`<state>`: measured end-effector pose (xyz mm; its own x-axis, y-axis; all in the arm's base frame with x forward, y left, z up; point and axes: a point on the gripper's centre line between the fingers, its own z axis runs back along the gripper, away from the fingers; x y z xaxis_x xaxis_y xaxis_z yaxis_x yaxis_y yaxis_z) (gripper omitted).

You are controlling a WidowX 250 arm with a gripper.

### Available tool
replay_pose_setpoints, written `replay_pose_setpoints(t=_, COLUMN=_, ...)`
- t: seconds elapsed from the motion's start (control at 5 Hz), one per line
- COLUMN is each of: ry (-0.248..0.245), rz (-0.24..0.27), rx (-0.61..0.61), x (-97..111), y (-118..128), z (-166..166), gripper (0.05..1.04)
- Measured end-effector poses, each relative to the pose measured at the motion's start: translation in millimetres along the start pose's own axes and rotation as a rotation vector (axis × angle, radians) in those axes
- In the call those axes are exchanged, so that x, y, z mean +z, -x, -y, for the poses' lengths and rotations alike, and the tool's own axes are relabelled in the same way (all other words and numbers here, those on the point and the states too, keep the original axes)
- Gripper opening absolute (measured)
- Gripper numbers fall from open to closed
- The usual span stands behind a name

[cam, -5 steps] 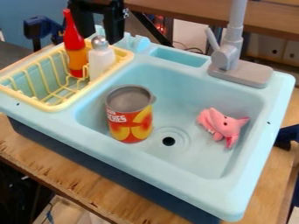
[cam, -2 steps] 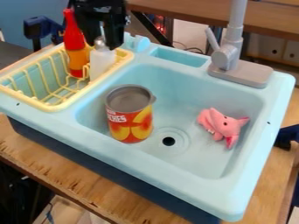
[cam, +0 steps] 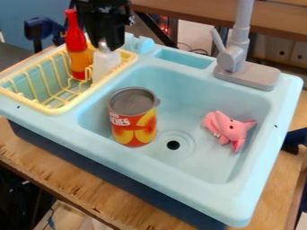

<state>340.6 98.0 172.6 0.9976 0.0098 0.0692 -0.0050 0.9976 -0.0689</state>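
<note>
At the upper left, my black gripper (cam: pixel 104 44) hangs over the yellow dish rack (cam: pixel 60 109), its fingers closed around the top of a white bottle (cam: pixel 106 64). The bottle stands upright in the rack's right-hand part, its silvery cap partly hidden by the gripper. Just left of it is a red and orange bottle (cam: pixel 78 54) with a pointed top. A can (cam: pixel 133 123) with a red and yellow label is upright in the left part of the sink basin (cam: pixel 192 166). On the basin's right side lies a pink plush toy (cam: pixel 229 129).
A grey faucet (cam: pixel 235 56) rises from the sink's back right edge. Behind the basin is a small recessed tray (cam: pixel 185 58), with light blue knobs (cam: pixel 144 45) to its left. The sink unit rests on a wooden table (cam: pixel 54 175).
The gripper has come down over the white bottle's cap, and its fingers, apart at first, have drawn together around it. The bottle's top looks slightly shifted. The can and toy are unmoved.
</note>
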Motion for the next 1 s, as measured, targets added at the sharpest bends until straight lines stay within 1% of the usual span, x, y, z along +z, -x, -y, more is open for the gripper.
replay_pose_setpoints(t=0.2, ry=-0.022, rz=-0.01, rx=0.003, x=9.1, y=11.1, z=4.2, gripper=0.492)
replay_pose_setpoints(t=0.4, ry=-0.07, rz=0.01, rx=0.002, x=26.3, y=34.1, z=13.1, gripper=0.492)
replay_pose_setpoints(t=0.6, ry=-0.109, rz=-0.031, rx=0.036, x=30.6, y=59.2, z=21.6, gripper=0.492)
replay_pose_setpoints(t=0.8, ry=-0.099, rz=-0.08, rx=0.107, x=19.8, y=77.1, z=13.3, gripper=0.491)
replay_pose_setpoints(t=1.0, ry=-0.102, rz=-0.086, rx=0.189, x=14.8, y=82.9, z=-12.3, gripper=0.491)
